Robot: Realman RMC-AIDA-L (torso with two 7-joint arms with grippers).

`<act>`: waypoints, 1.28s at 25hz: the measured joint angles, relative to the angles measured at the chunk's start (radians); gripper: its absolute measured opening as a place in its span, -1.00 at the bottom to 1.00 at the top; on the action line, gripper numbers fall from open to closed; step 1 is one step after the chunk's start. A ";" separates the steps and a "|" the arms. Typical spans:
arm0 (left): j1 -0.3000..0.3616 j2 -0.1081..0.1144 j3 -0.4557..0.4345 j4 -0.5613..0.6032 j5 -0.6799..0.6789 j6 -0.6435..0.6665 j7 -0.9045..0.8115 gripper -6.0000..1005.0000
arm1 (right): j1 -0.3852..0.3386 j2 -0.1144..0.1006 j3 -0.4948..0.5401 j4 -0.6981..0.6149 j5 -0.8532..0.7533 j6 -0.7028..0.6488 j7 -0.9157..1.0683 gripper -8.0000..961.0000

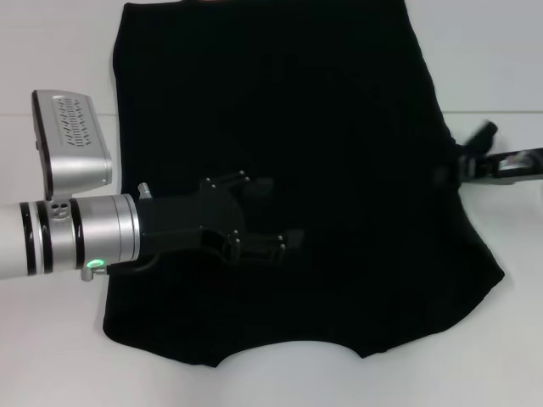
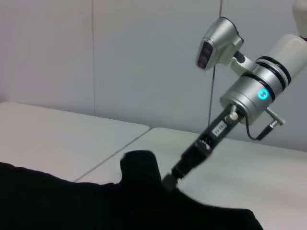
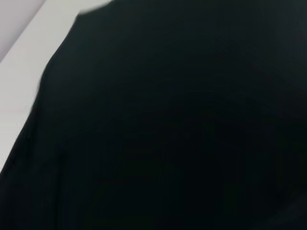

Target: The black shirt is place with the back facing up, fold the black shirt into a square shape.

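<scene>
One white counter (image 1: 51, 51) carries one black shirt (image 1: 339, 127), spread flat with its sides folded in. Two tools work: the left tool (image 1: 276, 216) hovers over the shirt's near half, fingers spread, empty. The left wrist view shows the right tool (image 2: 169, 181) pinching the shirt's raised right edge.

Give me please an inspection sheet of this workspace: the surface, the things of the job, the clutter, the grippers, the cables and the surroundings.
Surface: white table, a seam running across it.
Job's things: black shirt spread mostly flat, sleeves tucked in; no lettering visible.
Clutter: nothing seen.
Grippers: left gripper over the shirt's middle, fingers apart; right gripper at the shirt's right edge, where a bit of fabric stands up.
Cables: a thin black cable at the right wrist.
Surroundings: pale panelled wall behind the table.
</scene>
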 joint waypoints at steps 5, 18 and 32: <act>0.002 0.004 -0.005 -0.002 -0.009 -0.001 -0.002 0.87 | 0.059 0.012 -0.123 0.008 -0.001 -0.049 0.027 -0.98; 0.009 0.006 -0.023 -0.004 -0.009 -0.001 -0.004 0.87 | 0.054 0.034 -0.130 -0.010 0.010 -0.028 0.042 -0.80; 0.102 0.068 -0.107 0.011 0.019 0.024 -0.214 0.86 | -0.063 0.061 -0.074 -0.046 0.320 -0.114 -0.277 -0.05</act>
